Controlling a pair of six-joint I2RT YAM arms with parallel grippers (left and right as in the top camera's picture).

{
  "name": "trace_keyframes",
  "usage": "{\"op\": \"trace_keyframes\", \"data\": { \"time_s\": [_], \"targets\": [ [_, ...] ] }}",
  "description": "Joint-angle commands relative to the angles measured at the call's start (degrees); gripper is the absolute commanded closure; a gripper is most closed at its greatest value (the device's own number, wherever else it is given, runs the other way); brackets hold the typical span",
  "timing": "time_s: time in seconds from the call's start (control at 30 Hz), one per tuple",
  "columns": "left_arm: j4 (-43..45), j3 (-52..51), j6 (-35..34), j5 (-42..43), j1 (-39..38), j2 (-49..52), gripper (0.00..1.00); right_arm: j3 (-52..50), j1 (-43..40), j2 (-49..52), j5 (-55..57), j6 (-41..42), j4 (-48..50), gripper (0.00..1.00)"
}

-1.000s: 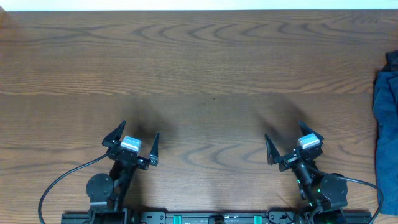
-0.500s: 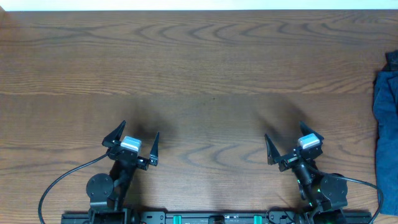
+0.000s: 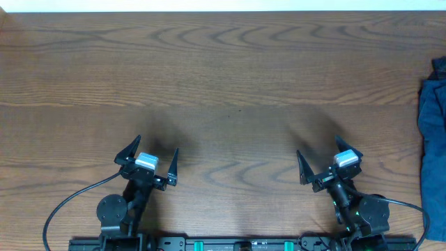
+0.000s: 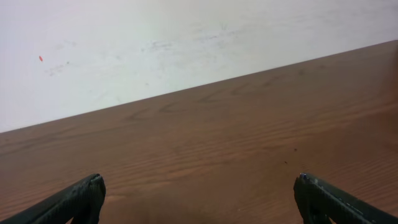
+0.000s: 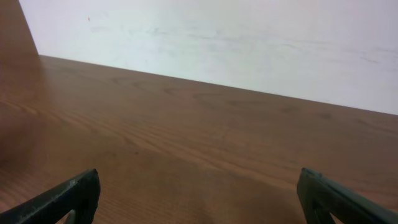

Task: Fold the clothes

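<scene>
The dark navy shorts-like garment is not in view as such. Only a heap of brighter medium-blue fabric (image 3: pixel 433 132) lies at the table's right edge, cut off by the frame, with a small darker patch (image 3: pixel 440 68) at its top. My left gripper (image 3: pixel 157 144) is open and empty near the front left; its fingers (image 4: pixel 199 182) show only bare wood between them. My right gripper (image 3: pixel 318 145) is open and empty near the front right, well left of the heap; its wrist view (image 5: pixel 199 175) also shows only bare wood.
The brown wooden table (image 3: pixel 223 70) runs to a white wall at the back. The arm bases and a black cable (image 3: pixel 66 202) sit along the front edge.
</scene>
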Motion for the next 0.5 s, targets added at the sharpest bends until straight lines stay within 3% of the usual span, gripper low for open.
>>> {"op": "trace_keyframes", "data": {
  "time_s": [0.0, 0.47],
  "targets": [
    [-2.1, -1.0, 0.9, 0.2, -0.2, -0.4, 0.02, -0.1, -0.5, 0.0, 0.6, 0.8, -0.2, 0.01],
    [-2.1, -1.0, 0.9, 0.2, -0.2, -0.4, 0.02, -0.1, -0.5, 0.0, 0.8, 0.8, -0.2, 0.01]
  ]
}}
